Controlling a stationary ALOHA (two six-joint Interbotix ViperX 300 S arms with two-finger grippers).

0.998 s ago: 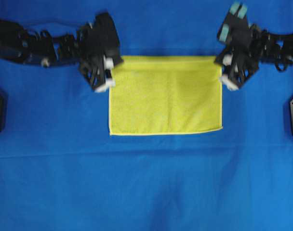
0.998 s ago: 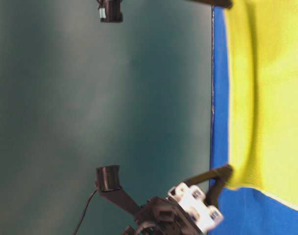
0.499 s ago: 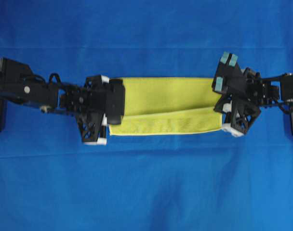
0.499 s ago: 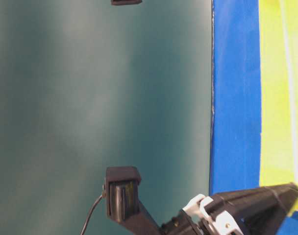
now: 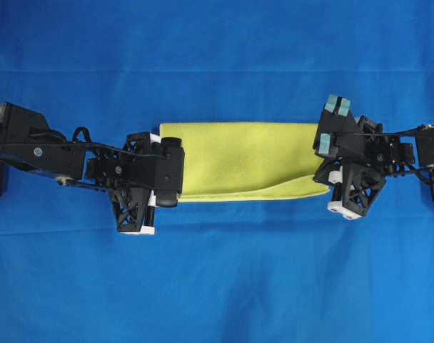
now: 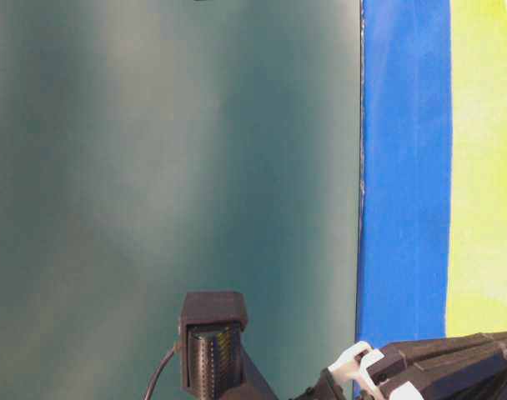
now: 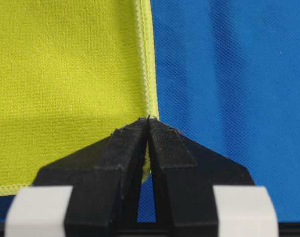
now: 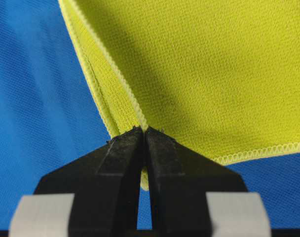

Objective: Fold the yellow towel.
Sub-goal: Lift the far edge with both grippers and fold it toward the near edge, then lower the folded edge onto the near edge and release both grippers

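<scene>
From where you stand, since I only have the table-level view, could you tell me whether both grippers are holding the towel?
Observer: Yes. The left gripper is shut on a hemmed corner of the towel.
Operator: Thank you. And the right one, please?
Observer: The right gripper is shut on the opposite end, pinching layers of hem together.
Operator: Is the fold lined up?
Observer: Not quite. Overhead, the top layer's near edge rises toward the right gripper, so the two layers do not match there.
Operator: What is under the towel?
Observer: A blue cloth covering the table on all sides.
</scene>
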